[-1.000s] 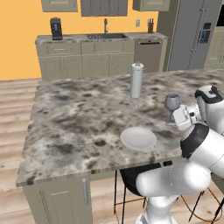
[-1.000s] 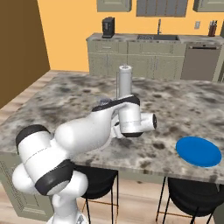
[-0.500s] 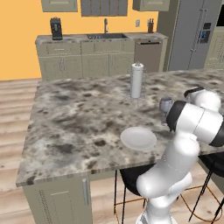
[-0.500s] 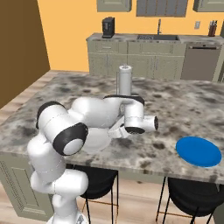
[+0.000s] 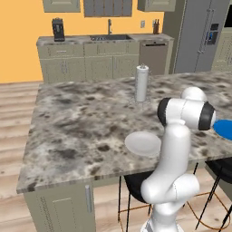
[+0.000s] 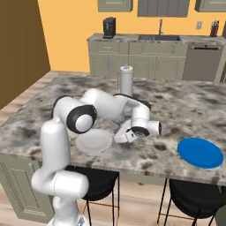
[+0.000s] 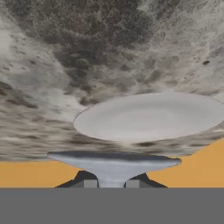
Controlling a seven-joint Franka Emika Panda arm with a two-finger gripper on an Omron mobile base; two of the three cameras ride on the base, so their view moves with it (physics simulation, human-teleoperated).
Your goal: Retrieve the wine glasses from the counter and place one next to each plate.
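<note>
Wine glass (image 7: 113,165) clenched by its stem in my tool (image 7: 111,183), hovering just beside the pale plate (image 7: 151,116).

The arm hides part of the pale plate (image 5: 223,128); the wine glass (image 7: 113,164) bowl is cut off.

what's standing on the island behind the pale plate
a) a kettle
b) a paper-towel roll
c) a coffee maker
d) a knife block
b: the tall white paper-towel roll stands upright on the island top, beyond the pale plate.
</note>
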